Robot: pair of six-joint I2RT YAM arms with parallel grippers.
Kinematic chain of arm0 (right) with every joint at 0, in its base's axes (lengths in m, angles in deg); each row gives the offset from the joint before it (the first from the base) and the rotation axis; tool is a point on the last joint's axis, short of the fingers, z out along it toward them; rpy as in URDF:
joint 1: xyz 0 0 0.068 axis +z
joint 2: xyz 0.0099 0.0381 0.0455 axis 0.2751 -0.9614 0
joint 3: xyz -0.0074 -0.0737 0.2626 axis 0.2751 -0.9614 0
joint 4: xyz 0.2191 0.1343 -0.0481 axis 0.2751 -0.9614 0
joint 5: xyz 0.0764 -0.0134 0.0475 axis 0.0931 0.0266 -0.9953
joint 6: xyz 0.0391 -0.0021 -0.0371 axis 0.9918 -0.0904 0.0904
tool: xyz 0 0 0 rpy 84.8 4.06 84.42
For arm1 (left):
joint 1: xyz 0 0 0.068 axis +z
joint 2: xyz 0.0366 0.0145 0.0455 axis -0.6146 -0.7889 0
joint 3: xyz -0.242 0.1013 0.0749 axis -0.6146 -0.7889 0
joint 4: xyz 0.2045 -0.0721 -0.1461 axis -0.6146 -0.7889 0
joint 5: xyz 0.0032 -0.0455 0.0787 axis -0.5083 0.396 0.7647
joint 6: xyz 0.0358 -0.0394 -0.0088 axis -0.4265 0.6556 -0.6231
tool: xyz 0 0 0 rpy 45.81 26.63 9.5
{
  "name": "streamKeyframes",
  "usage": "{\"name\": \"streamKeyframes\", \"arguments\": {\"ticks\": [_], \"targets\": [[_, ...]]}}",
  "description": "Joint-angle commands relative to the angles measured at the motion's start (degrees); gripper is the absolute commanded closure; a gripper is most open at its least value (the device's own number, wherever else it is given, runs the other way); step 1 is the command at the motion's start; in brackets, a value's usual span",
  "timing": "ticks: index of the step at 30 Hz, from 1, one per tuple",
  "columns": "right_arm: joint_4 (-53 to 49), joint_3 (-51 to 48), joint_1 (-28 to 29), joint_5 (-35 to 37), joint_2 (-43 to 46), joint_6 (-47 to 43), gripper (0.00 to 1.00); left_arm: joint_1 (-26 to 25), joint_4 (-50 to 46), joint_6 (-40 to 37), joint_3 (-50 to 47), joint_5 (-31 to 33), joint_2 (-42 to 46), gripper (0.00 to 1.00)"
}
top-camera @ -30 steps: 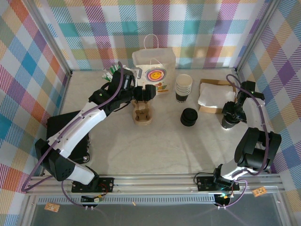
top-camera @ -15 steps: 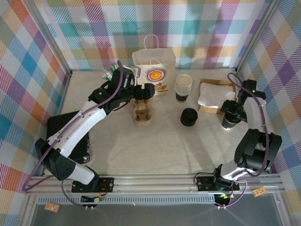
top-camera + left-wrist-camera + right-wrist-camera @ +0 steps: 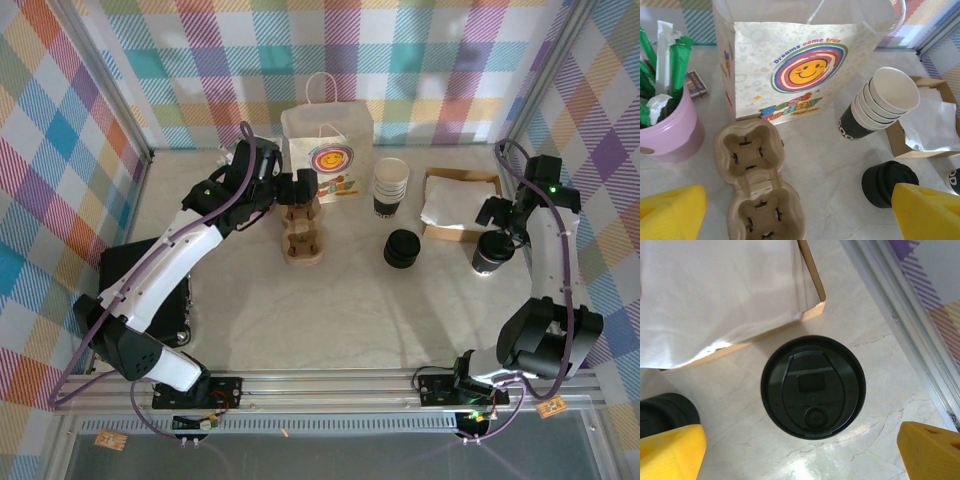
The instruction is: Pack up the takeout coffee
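One item to locate: the takeout coffee [image 3: 812, 387]. Position? (OPERATOR)

Upright on the table at the right side, lid on, just near of the napkin box [image 3: 715, 295]. A stack of loose black lids [image 3: 402, 248] stands to its left, apart from it. (TECHNICIAN)

State of the right gripper [image 3: 800, 450]? (OPERATOR)

Released. It hangs above the cup with its jaws spread wide and nothing between them. (TECHNICIAN)

And the left gripper [image 3: 797, 215]? (OPERATOR)

Also released, jaws wide, over the cardboard cup carrier [image 3: 760, 190] in front of the paper bag [image 3: 795, 70]. (TECHNICIAN)

Failure modes from here? (OPERATOR)

Three, by judgement. First: the cup sits off the line joining the right fingertips, so an uncorrected descent could land one pad first and tip the cup. Second: closing on the lid instead of the paper wall could pop the lid. Third: excess squeeze could buckle the wall, or a finger could snag the box edge. (TECHNICIAN)
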Motion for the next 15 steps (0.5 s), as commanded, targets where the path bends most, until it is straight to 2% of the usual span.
{"name": "streamKeyframes", "arguments": {"ticks": [1, 5, 9, 12, 15], "targets": [[-3.7, 4.4, 2.0, 0.7, 2.7, 2.4, 0.06, 0.6, -4.0, 1.6, 2.7, 3.7, -0.2, 0.06], [-7.1, 9.9, 8.1, 3.7, 3.5, 3.9, 0.09, 0.6, -7.7, 2.1, 3.4, 6.8, 1.1, 0.06], [-11.0, 16.7, 16.8, 6.2, 3.0, 6.4, 0.13, 0.7, -11.9, 1.9, 2.9, 11.3, 3.7, 0.06], [-13.7, 22.2, 24.0, 9.1, 1.4, 8.4, 0.16, 0.8, -15.3, 4.4, 1.8, 14.4, 6.0, 0.06], [-15.5, 27.6, 31.0, 10.8, -2.1, 10.3, 0.22, 0.9, -17.9, 6.3, 0.6, 14.2, 7.9, 0.07]]}}
